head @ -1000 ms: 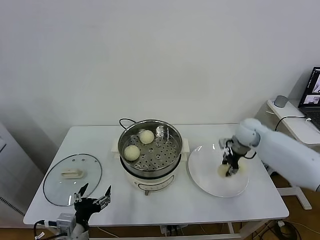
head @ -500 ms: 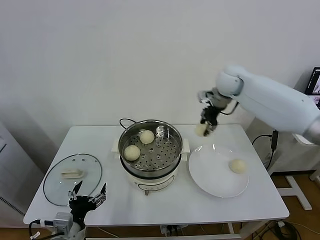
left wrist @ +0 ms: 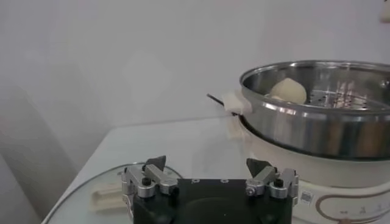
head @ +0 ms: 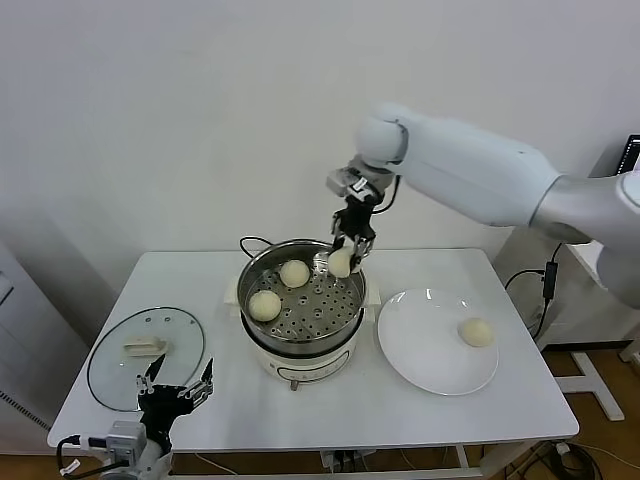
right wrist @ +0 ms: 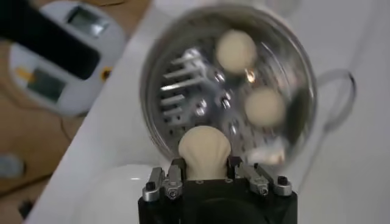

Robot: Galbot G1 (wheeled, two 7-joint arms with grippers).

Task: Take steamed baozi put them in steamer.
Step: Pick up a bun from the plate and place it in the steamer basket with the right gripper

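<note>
1. My right gripper (head: 344, 258) is closed on one steamed baozi (head: 340, 263), which hangs from the fingers pinching its two sides; in the right wrist view the bun (right wrist: 204, 152) sits squarely between them.

2. The steamer (head: 300, 345) is my landmark. The held bun hangs above the steamer's far right rim, seemingly just inside it, and clear of the perforated tray (head: 318, 308) below.

3. Two more baozi already lie on that tray: one (head: 293, 273) toward the steamer's far side, one (head: 264, 305) toward its left wall. They are apart from each other, and neither touches the bun I carry.

4. The relation that matters now: open tray lies straight below my gripper and toward the steamer's near right side. I judge the coming move to be mostly a straight descent, perhaps nudged inward from the rim, so the bun lands on bare tray right of the two seated ones.

5. The bun is a round dome with no real long axis, so its turn about the vertical hardly matters.

6. The last baozi (head: 476, 332) waits on the white plate (head: 420, 370), right of the steamer on the bench (head: 520, 400). That side is my right arm's.

7. My left gripper (head: 176, 388) hovers idle with fingers spread wide and empty, at the bench's near edge, well left of the steamer, beside the glass lid (head: 145, 356).
</note>
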